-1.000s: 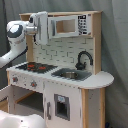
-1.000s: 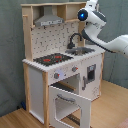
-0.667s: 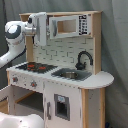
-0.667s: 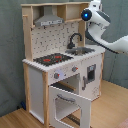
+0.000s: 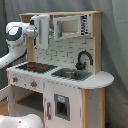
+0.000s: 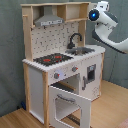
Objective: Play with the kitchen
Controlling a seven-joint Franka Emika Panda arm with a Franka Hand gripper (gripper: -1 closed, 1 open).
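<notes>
we see the kitchen (image 6: 62,65) standing on the wooden floor (image 6: 15,120), a grey curtain (image 6: 10,50) behind it. nearest in the second exterior view, the oven door (image 6: 70,102) hangs open toward us (the one clear sign of play so far, by our reading). above it the hob (image 6: 52,59), the sink (image 6: 85,50) and the faucet (image 6: 75,39) look untouched, and the knobs (image 6: 65,72) sit as they are, so we judge most of the playing still lies ahead.

farther up, the arm (image 6: 107,27) hovers beside the top shelf (image 6: 55,6), at the second exterior view's right, clear of the worktop (image 5: 100,79). the tool is not plainly visible in either exterior view, so we cannot tell its state.

against the picture from a second ago, the arm sits a little farther right and closer to the top corner in the second exterior view; the oven door and everything on the kitchen lie as before.
</notes>
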